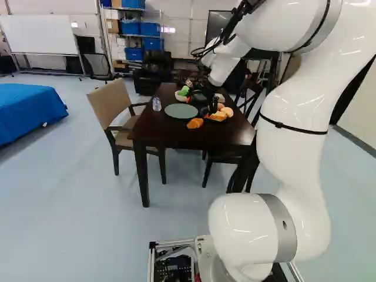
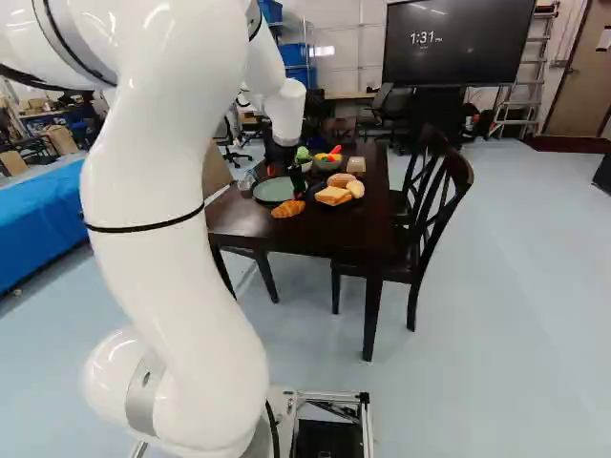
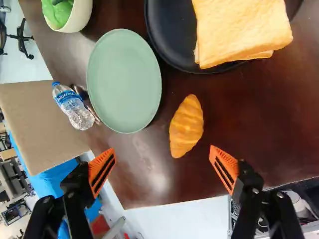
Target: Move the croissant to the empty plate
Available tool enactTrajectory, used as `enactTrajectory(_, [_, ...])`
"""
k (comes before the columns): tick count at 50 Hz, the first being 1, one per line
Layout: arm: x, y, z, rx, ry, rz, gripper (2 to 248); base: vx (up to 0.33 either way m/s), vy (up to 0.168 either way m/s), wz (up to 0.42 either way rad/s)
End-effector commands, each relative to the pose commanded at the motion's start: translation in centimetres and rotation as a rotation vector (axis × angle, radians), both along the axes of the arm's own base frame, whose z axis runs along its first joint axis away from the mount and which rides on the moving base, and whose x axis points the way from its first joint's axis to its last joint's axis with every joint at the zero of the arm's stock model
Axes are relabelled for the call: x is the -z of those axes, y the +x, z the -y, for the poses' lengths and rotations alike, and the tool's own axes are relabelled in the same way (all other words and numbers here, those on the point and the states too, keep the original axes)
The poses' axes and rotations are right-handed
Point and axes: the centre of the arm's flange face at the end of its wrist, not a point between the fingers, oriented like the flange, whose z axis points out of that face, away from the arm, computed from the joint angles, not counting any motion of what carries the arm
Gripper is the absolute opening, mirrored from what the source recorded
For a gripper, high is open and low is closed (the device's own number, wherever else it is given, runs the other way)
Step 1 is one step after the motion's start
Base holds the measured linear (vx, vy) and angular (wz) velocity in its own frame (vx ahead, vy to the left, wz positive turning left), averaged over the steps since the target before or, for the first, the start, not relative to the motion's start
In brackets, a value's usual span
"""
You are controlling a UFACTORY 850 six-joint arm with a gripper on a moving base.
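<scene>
The black gripper (image 2: 286,170) hangs over the table by the green plate in the right base view. In the wrist view the gripper (image 3: 164,164) has its orange pads wide apart, nothing held. Just ahead of the fingers, roughly midway across their gap, a golden croissant (image 3: 186,126) lies on the bare tabletop. Beside it, not touching, is the empty green plate (image 3: 124,80). The croissant (image 1: 195,123) also shows near the table's front edge in the left base view.
A black plate (image 3: 172,45) with sliced bread (image 3: 241,30) lies beyond the croissant. A water bottle (image 3: 73,105) stands beside the green plate, near a bowl of greens (image 3: 79,15). Chairs (image 2: 444,205) flank the dark table (image 1: 170,138).
</scene>
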Motion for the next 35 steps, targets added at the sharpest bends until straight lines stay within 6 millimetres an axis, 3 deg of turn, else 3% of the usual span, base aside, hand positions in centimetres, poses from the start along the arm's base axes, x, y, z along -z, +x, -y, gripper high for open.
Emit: enactTrajectory(35, [0.13, 1.04, -0.19, -0.023, 0.019, -0.033, 247, 0.0, 0.0, 0.0])
